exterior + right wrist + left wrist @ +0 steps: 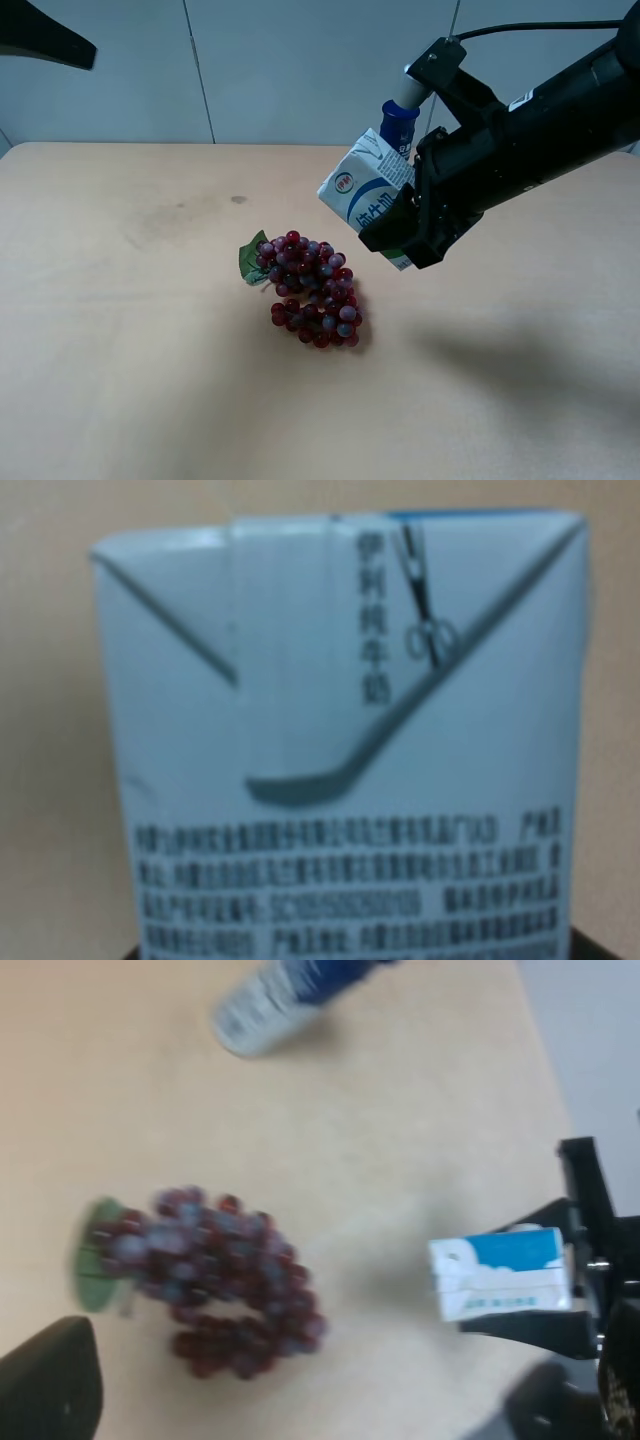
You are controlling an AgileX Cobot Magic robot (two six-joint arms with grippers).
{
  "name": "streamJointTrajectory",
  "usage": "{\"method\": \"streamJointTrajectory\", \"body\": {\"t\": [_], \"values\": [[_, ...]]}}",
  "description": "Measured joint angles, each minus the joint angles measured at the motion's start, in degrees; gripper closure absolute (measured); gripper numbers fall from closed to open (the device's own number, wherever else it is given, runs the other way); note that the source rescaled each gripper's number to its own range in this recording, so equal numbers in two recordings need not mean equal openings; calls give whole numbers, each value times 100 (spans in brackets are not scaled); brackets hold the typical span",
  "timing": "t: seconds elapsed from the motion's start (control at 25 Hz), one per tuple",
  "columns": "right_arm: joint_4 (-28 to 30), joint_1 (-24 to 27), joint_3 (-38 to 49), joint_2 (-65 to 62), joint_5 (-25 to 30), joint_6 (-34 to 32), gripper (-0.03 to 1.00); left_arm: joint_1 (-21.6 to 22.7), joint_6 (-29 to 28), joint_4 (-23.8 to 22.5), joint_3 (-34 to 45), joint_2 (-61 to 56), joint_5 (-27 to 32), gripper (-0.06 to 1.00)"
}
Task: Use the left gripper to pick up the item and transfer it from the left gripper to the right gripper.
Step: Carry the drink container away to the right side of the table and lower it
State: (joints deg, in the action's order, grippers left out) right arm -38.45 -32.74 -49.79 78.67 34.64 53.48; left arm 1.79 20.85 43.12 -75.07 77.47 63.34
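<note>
The item, a white carton (365, 190) with blue print, hangs tilted above the table, clamped at its lower end by my right gripper (405, 238), which is shut on it. It fills the right wrist view (340, 750). In the left wrist view the carton (500, 1272) shows at the right between the right gripper's black fingers (560, 1325). My left gripper (45, 38) is far off at the top left corner, high above the table. It holds nothing, and its fingers (45, 1385) show wide apart.
A red grape bunch (312, 288) with a green leaf lies mid-table, just left of and below the carton, and also shows in the left wrist view (215, 1280). A blue-capped tube (398, 122) stands behind the carton. The tan table (120, 350) spreads all round.
</note>
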Motion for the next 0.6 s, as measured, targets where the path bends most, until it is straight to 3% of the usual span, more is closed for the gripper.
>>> {"method": "streamJointTrajectory", "body": {"t": [0.28,0.6], "values": [[0,0,0,0,2,0,97,18,-617,-1545,0,-1143,21,-6],[0,0,0,0,2,-5,97,-326,-943,-2802,573,-2528,23,-6]]}}
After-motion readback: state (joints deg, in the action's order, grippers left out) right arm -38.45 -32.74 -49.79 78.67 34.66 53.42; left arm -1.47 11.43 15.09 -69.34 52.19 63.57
